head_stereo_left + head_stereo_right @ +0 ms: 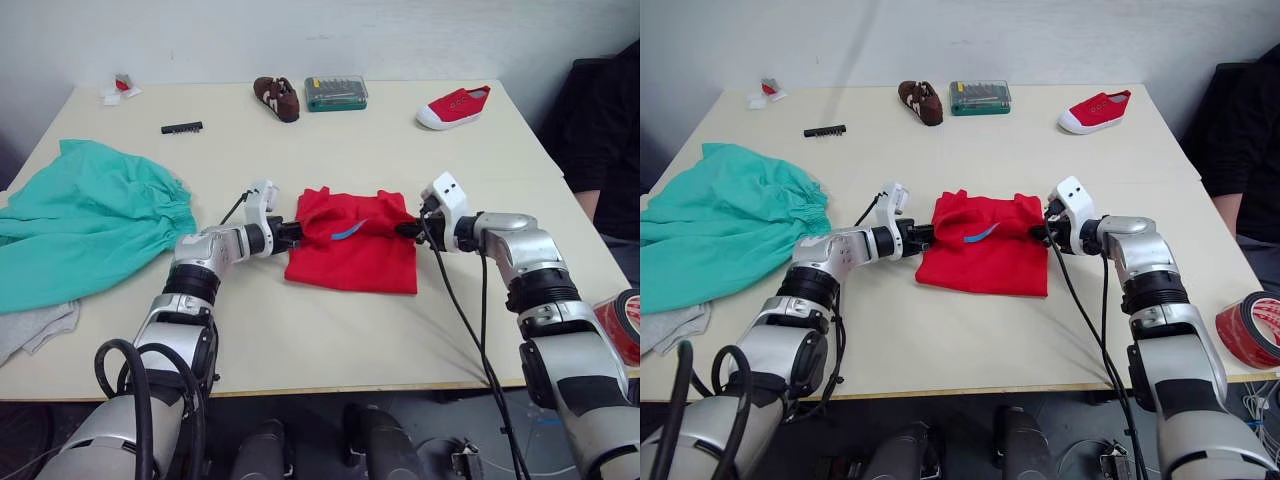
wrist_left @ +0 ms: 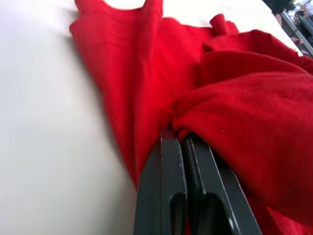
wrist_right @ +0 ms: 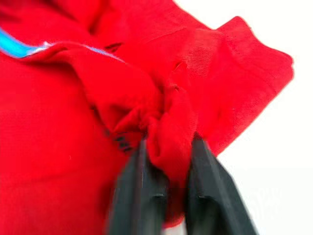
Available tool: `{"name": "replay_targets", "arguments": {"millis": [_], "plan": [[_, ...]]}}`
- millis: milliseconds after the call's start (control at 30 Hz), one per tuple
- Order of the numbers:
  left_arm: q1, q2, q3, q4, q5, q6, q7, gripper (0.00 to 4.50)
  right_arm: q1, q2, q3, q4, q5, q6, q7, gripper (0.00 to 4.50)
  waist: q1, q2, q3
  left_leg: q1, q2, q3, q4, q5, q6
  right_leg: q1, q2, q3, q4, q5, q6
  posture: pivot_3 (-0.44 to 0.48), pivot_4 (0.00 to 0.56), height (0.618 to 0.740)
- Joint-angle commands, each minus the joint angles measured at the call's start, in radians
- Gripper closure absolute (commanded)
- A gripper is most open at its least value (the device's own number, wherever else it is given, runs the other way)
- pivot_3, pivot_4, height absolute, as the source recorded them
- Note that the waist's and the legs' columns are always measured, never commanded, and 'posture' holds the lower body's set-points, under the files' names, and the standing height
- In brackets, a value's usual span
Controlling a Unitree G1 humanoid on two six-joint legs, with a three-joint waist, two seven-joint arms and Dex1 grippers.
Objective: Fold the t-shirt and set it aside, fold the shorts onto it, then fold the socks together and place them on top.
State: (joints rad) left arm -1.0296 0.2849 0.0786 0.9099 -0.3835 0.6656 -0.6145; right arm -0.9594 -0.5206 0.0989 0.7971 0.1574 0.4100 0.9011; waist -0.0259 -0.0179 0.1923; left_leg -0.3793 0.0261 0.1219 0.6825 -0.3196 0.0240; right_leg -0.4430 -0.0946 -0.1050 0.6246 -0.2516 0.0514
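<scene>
The red t-shirt (image 1: 352,250) lies partly folded in the middle of the table, its blue neck label showing. My left gripper (image 1: 296,233) is shut on the shirt's left edge, cloth pinched between its fingers (image 2: 171,186). My right gripper (image 1: 404,229) is shut on the shirt's right edge, a bunch of red cloth clamped between its fingers (image 3: 142,191). The teal-green shorts (image 1: 85,220) lie spread at the table's left side. A bit of light grey socks (image 1: 35,325) pokes out at the left front edge, partly under the shorts.
Along the far edge sit a brown shoe (image 1: 277,97), a green tool case (image 1: 335,92), a red sneaker (image 1: 454,106) and a black bit strip (image 1: 182,127). A red tape roll (image 1: 1252,330) lies at the right front. A person in black (image 1: 605,140) sits at the right.
</scene>
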Motion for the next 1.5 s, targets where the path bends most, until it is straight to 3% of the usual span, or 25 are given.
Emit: {"name": "replay_targets", "arguments": {"millis": [33,167,267,300,367,400,500,700,833,1033,1367,1433,1500], "plan": [[-0.069,-0.008,0.08,0.085,-0.021,0.017,0.047,3.19,-0.067,0.017,-0.084,0.048,0.038,0.067,-0.046,2.71,-0.001,0.0,0.0,0.0,0.0,0.0,0.0,0.0,0.0,0.0,0.0,0.0,0.0,0.0,0.0,0.0,0.15,0.74],[-0.137,-0.002,0.192,0.193,-0.056,0.045,0.158,1.93,-0.152,0.027,-0.211,0.154,0.101,0.218,-0.171,1.33,-0.002,0.0,0.0,0.0,0.0,0.0,0.0,0.0,0.0,-0.001,0.0,0.0,0.001,0.0,0.0,0.0,0.15,0.74],[-0.174,0.017,0.273,0.249,-0.09,0.071,0.224,0.98,-0.166,0.011,-0.235,0.155,0.099,0.263,-0.187,0.25,-0.004,0.0,0.0,0.0,0.001,0.0,-0.001,0.0,-0.001,-0.001,0.0,0.001,0.001,0.0,0.0,0.0,0.15,0.74],[-0.183,0.025,0.292,0.259,-0.097,0.083,0.237,0.72,-0.158,0.002,-0.23,0.131,0.092,0.267,-0.179,0.01,-0.004,0.0,0.0,0.0,0.001,0.0,-0.002,0.0,-0.001,-0.001,0.0,0.001,0.001,0.0,0.0,0.0,0.15,0.74],[-0.193,0.035,0.312,0.266,-0.1,0.103,0.249,0.07,-0.136,-0.011,-0.217,0.077,0.077,0.264,-0.164,0.0,-0.005,0.0,0.0,0.0,0.0,0.0,-0.002,0.0,-0.002,-0.002,0.0,0.001,0.0,0.0,0.0,0.0,0.15,0.74],[-0.196,0.044,0.31,0.258,-0.094,0.122,0.243,0.03,-0.101,-0.026,-0.195,0.006,0.06,0.224,-0.142,0.0,-0.005,0.0,0.0,0.0,0.0,0.0,-0.002,0.0,-0.002,-0.002,0.0,0.001,0.0,0.0,0.0,0.0,0.15,0.74],[-0.129,0.094,0.141,0.08,0.005,0.104,0.039,0.03,0.136,-0.111,-0.111,-0.435,0.046,0.119,-0.011,0.0,-0.002,0.0,0.0,0.0,0.0,0.0,-0.004,-0.001,-0.003,-0.002,0.0,0.0,-0.001,0.0,0.0,0.0,0.15,0.74],[0.064,0.194,-0.039,-0.282,0.072,0.012,-0.193,0.03,0.384,-0.171,-0.109,-0.833,0.032,0.072,-0.029,0.0,-0.004,0.0,0.0,0.001,0.0,0.006,-0.006,-0.001,-0.005,-0.005,0.002,-0.001,-0.001,0.0,-0.001,0.0,0.15,0.74],[0.223,0.267,-0.123,-0.586,0.091,-0.171,-0.366,0.03,0.559,-0.2,-0.082,-1.049,-0.01,-0.059,-0.02,0.0,0.0,0.0,0.0,0.003,0.002,0.006,-0.005,-0.002,-0.007,-0.004,0.003,0.003,0.0,-0.001,-0.001,0.0,0.15,0.74],[0.327,0.302,-0.216,-0.719,0.164,-0.419,-0.488,0.03,0.657,-0.192,0.007,-1.146,-0.095,-0.143,-0.063,0.0,0.004,0.0,0.0,0.004,0.001,0.005,-0.003,-0.002,-0.007,-0.002,0.001,0.004,-0.002,-0.001,-0.002,0.0,0.15,0.74],[0.335,0.311,-0.315,-0.567,0.351,-0.801,-0.506,0.03,0.654,-0.211,0.154,-1.007,-0.341,-0.392,-0.107,0.0,0.006,0.0,0.0,0.004,0.001,0.004,-0.002,-0.002,-0.002,-0.001,0.001,0.002,-0.002,-0.002,-0.003,0.0,0.15,0.74],[0.336,0.314,-0.331,-0.534,0.388,-0.855,-0.499,0.42,0.636,-0.189,0.154,-0.958,-0.353,-0.398,-0.128,0.0,0.005,0.0,0.0,0.004,0.001,0.004,-0.002,-0.002,-0.002,-0.001,0.001,0.002,-0.002,-0.002,-0.003,0.0,0.15,0.74],[0.333,0.316,-0.343,-0.504,0.417,-0.9,-0.493,0.94,0.617,-0.177,0.155,-0.914,-0.367,-0.405,-0.146,0.39,0.003,-0.001,0.0,0.004,0.001,0.004,-0.001,-0.002,-0.001,-0.001,0.001,0.002,-0.002,-0.002,-0.003,0.0,0.15,0.74]]}}
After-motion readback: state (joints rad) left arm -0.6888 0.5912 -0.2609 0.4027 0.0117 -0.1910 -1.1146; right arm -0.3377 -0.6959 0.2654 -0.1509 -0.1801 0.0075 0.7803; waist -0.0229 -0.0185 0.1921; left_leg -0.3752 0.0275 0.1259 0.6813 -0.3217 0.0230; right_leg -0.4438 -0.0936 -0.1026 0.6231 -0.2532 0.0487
